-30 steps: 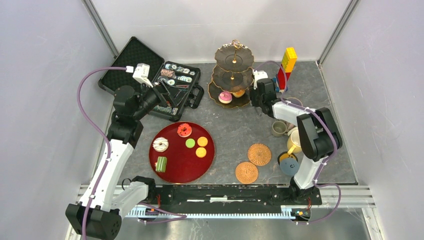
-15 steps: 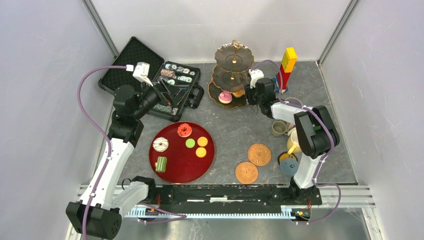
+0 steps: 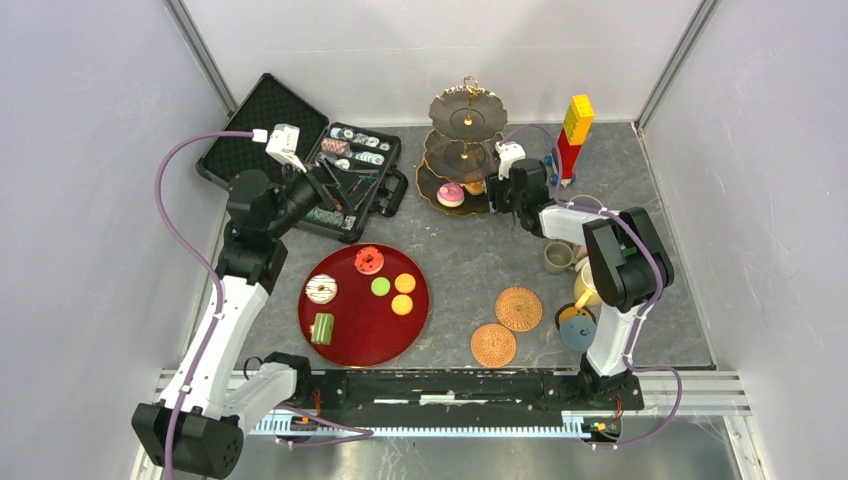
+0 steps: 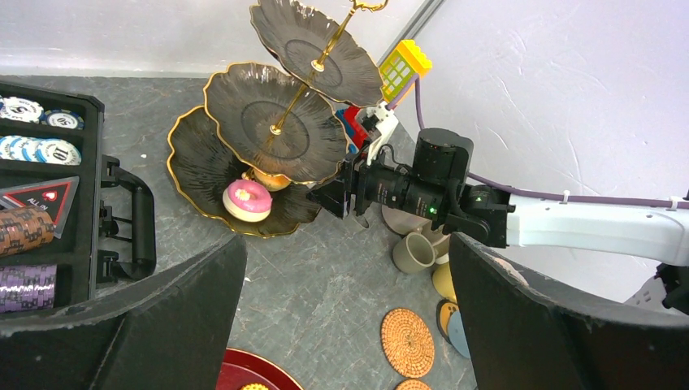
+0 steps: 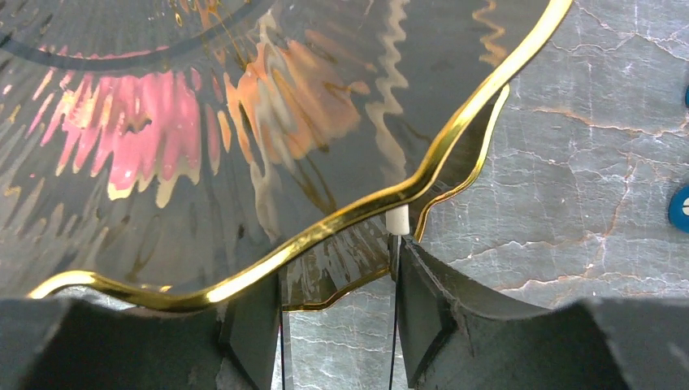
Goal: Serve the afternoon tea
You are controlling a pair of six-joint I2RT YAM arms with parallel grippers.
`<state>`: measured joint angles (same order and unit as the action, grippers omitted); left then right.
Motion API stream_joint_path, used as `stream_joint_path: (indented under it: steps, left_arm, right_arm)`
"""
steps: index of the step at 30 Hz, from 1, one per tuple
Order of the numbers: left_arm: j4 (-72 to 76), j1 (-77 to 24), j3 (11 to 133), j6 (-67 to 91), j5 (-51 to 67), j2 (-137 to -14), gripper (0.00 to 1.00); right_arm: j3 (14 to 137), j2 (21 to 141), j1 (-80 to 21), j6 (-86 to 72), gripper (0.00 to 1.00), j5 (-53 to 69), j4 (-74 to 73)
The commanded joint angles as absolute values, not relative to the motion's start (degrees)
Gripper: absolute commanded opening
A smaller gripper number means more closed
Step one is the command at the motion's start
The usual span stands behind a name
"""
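The grey table [image 3: 470,260] carries everything; an open poker-chip case [image 3: 258,122] lies under the left gripper [image 3: 338,186], whose fingers [image 4: 162,325] stand wide apart with nothing between them. In the left wrist view a triangular marker [image 4: 41,197] in the case reads "ALL IN"; one white chip [image 4: 58,150] seems to read "10", and no other writing is legible.

The round red tray [image 3: 360,335] sits on the near side of the left fingers, towards the arm bases. The three-tier gold-rimmed stand [image 3: 455,110] stands directly ahead of the right gripper [image 4: 329,195]; its fingers [image 5: 422,317] are partly apart at the bottom tier's rim and grip nothing visible. The red-and-yellow block tower [image 3: 574,130] rises behind that gripper, just beside its wrist.

Two woven coasters [image 3: 519,308] [image 3: 493,344] lie well back from the right fingers, near the arm's base; a small grey mug [image 3: 557,257] and a yellow mug [image 3: 586,285] stand beside the right forearm.

A pink donut [image 3: 451,194] rests on the bottom tier, near the right fingertips; an orange treat [image 3: 476,187] lies closer to them, half hidden under the middle tier. On the tray are a white-iced donut [image 3: 321,290], a red donut [image 3: 369,259], a green cake [image 3: 322,328], a green macaron [image 3: 380,286] and two orange-yellow macarons [image 3: 404,283] [image 3: 401,304].

Since a second ago the right gripper has shifted only slightly at the stand's rim; the left arm and the tray's treats are unchanged.
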<state>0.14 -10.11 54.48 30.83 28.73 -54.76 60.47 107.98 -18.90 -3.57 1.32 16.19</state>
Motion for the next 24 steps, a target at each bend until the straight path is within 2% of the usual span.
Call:
stream_joint_path:
  steps: [1, 9, 24]
  left_arm:
    - [2.3, -10.3, 54.8, 33.2, 29.8, -54.9, 1.0]
    - [2.3, -10.3, 54.8, 33.2, 29.8, -54.9, 1.0]
    - [2.3, -10.3, 54.8, 33.2, 30.0, -55.4, 1.0]
  right_arm:
    - [61.9, 108.2, -18.8, -3.4, 0.54, 1.0, 19.4]
    - [59.9, 106.4, -18.8, -3.4, 0.57, 0.4, 20.8]
    - [53.3, 100.1, -18.8, -3.3, 0.54, -1.7, 21.9]
